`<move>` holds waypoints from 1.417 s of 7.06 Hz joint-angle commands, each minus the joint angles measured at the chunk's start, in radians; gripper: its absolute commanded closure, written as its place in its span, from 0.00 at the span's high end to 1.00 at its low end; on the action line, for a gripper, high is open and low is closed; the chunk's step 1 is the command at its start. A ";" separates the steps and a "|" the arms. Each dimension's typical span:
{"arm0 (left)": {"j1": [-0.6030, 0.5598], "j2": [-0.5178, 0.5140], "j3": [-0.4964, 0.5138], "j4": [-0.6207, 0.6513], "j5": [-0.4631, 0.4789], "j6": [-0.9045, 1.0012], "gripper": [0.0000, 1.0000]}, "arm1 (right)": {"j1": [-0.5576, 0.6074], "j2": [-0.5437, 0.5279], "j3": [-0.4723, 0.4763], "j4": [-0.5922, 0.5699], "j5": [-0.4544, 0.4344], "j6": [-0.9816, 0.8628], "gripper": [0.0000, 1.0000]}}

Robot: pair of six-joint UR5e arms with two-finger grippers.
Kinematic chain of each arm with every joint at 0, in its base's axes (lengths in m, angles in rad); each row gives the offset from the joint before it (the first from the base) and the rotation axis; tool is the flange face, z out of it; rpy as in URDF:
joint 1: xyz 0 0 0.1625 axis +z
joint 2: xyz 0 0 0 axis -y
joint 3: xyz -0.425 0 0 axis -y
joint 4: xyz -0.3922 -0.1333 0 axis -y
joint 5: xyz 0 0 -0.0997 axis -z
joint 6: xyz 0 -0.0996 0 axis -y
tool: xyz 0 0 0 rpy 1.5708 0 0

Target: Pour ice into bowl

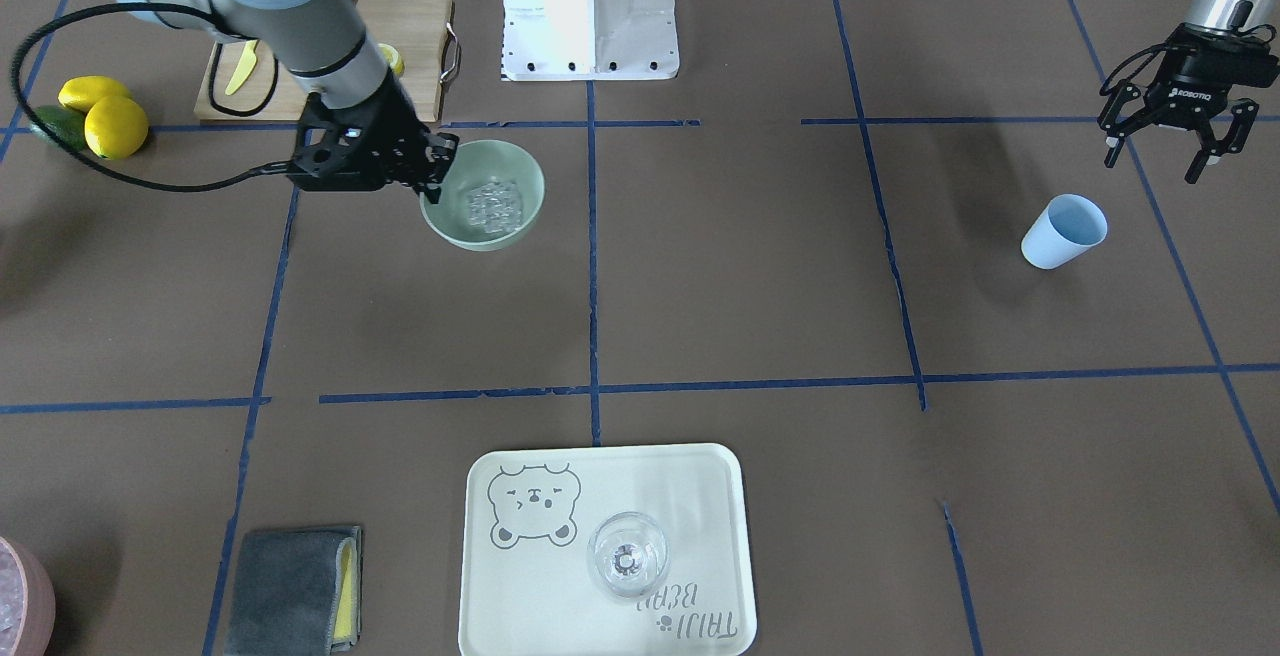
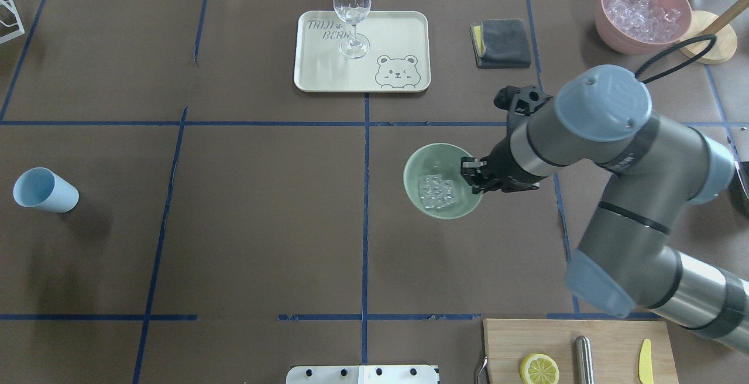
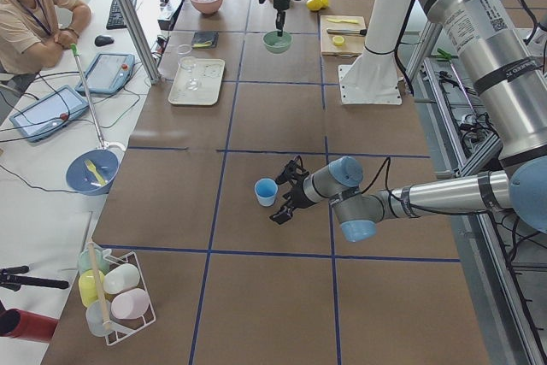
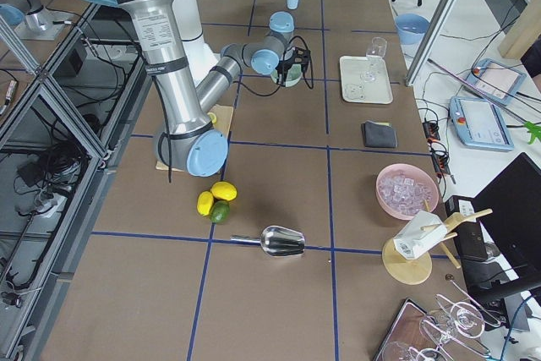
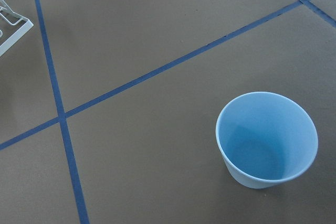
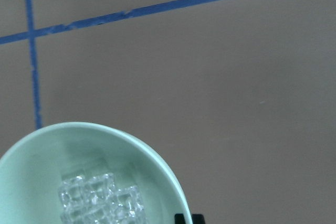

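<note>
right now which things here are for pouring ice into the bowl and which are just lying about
Job: ice; mint bowl; right gripper gripping its rim; empty light blue cup.
Lying about: wine glass; bear tray; grey cloth; pink bowl; lemons; cutting board.

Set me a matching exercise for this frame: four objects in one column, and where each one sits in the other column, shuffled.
Objects:
1. ice
2. light blue cup
3. wine glass
4. lemon half

Places:
A. on the bear tray
B. on the wooden cutting board
C. in the mint-green bowl
D. by itself on the bare table

Pairs: 1-C, 2-D, 3-A, 4-B.
</note>
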 commanded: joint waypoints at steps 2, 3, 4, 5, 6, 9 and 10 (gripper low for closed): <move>0.000 -0.001 -0.008 0.000 0.002 -0.005 1.00 | 0.211 -0.343 -0.049 0.247 0.181 -0.347 0.00; 0.000 -0.001 -0.008 0.000 0.014 -0.005 1.00 | 0.249 -0.403 -0.118 0.330 0.216 -0.425 0.00; 0.001 -0.003 -0.010 0.000 0.014 -0.006 1.00 | 0.269 -0.416 -0.178 0.401 0.261 -0.439 0.00; 0.000 -0.004 -0.010 0.000 0.014 -0.006 1.00 | 0.276 -0.426 -0.195 0.412 0.272 -0.447 0.00; 0.001 -0.007 0.000 0.000 0.013 -0.006 1.00 | 0.289 -0.429 -0.217 0.412 0.274 -0.459 0.00; 0.001 -0.014 -0.002 0.000 0.014 -0.006 1.00 | 0.307 -0.426 -0.255 0.412 0.278 -0.481 0.00; 0.001 -0.014 -0.002 0.000 0.014 -0.006 1.00 | 0.307 -0.425 -0.262 0.412 0.277 -0.479 0.00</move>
